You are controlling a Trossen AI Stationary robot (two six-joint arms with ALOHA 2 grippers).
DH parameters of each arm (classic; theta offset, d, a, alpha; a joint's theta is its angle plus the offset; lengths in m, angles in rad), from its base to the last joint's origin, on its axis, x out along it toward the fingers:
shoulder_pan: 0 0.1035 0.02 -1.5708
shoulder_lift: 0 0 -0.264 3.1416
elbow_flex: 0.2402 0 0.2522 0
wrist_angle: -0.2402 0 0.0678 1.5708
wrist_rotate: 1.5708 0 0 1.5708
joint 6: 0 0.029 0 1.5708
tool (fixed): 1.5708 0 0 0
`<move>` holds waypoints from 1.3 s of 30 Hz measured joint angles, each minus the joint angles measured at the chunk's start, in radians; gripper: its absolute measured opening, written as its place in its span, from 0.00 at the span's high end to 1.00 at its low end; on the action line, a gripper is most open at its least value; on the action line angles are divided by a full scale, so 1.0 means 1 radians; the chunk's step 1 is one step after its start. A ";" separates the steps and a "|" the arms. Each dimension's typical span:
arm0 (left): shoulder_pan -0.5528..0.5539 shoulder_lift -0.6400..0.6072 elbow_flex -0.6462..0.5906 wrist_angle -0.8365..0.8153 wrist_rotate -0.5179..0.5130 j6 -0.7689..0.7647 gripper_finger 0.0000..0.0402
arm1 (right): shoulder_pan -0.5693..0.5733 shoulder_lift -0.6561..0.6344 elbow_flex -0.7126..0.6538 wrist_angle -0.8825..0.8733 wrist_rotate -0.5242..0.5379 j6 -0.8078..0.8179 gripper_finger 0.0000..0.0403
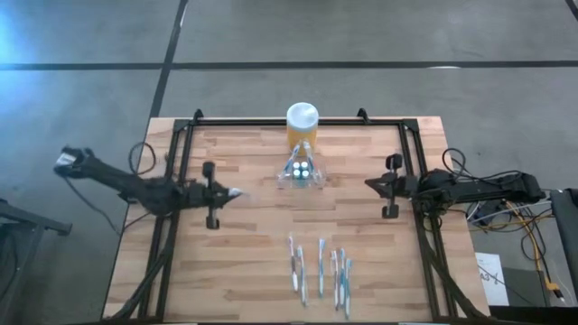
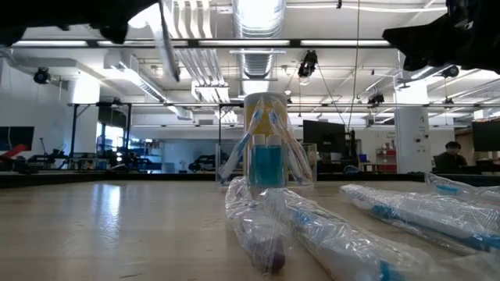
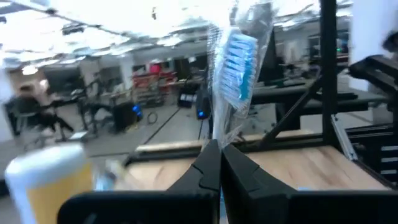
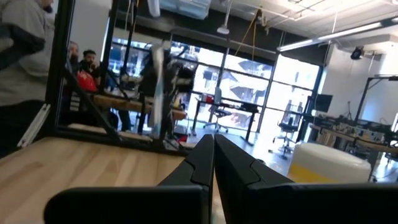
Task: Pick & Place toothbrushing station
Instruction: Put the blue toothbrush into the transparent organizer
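Toothbrushing station sits mid-counter toward the far edge, touching or just in front of the yellow jar with white lid; it is a small clear plastic holder with a blue insert and 2 wrapped brushes already leaning in it, seen in the low view. Left gripper hovers left of the station, fingers pressed together on a wrapped toothbrush that stands up between them, bristle end up. Right gripper waits to the right of the station, fingers together, nothing between them. More wrapped toothbrushes lie in a row on the near part of the wooden counter. Handling, judged: the station looks light, stiff, thin-walled and slick, so it probably tips or slides under a sideways push, especially with brushes leaning out of it; better left standing than grabbed. The brush is light and rigid but the loose wrapper is slippery and can twist in the grip; take hold at the handle's middle, not the film ends.
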 joint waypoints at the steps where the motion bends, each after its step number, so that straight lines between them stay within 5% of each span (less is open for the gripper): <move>1: 0.060 -0.001 0.034 -0.051 0.067 -0.006 1.00 | 0.000 0.007 0.000 0.000 0.000 -0.003 0.98; 6: 0.343 0.047 0.188 -0.291 0.283 -0.086 1.00 | 0.000 0.035 0.000 0.000 0.000 -0.050 0.98; 12: 0.527 0.187 0.241 -0.162 0.423 -0.115 1.00 | 0.000 0.034 0.000 0.014 0.001 -0.081 0.98; 22: 0.564 0.474 0.242 0.080 0.359 -0.209 1.00 | 0.000 0.034 0.000 0.094 0.000 -0.033 0.98; 39: 0.564 0.686 0.262 0.110 0.229 -0.274 1.00 | 0.000 0.035 0.000 0.135 0.029 0.012 0.98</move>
